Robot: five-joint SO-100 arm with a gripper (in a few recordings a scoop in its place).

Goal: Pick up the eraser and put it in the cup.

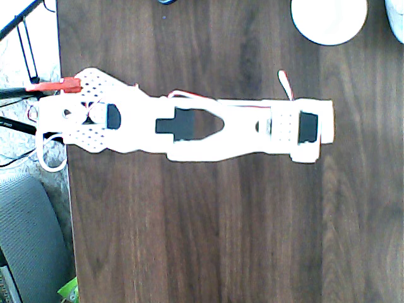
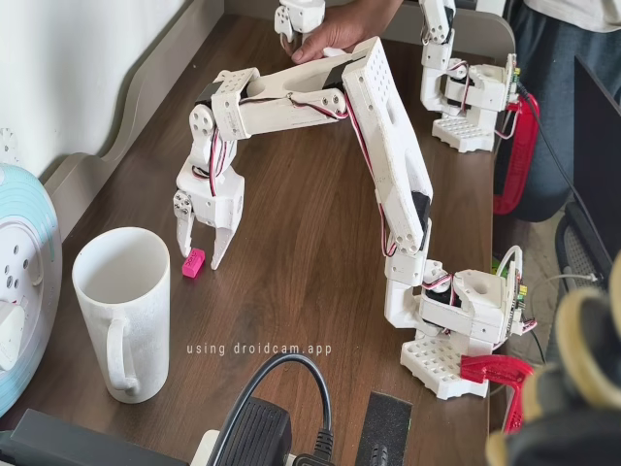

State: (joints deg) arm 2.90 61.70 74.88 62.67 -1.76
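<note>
In the fixed view the eraser (image 2: pixel 193 263) shows as a tiny pink-red block lying on the dark wooden table. My gripper (image 2: pixel 201 245) points straight down over it and is open, one fingertip on each side, just above the block. The fingers do not touch it. The cup (image 2: pixel 121 311), a tall white mug with a handle, stands upright a little left of and nearer than the eraser. From overhead the cup (image 1: pixel 328 19) is a white circle at the top right. The white arm (image 1: pixel 189 126) stretches across the table and hides the eraser under its wrist.
A blue and white spool (image 2: pixel 19 282) stands at the left edge beside the cup. A black power adapter (image 2: pixel 262 427) with cables lies at the front. The arm's base is held by a red clamp (image 2: pixel 495 371) at the right. A raised ledge (image 2: pixel 126 107) runs along the wall.
</note>
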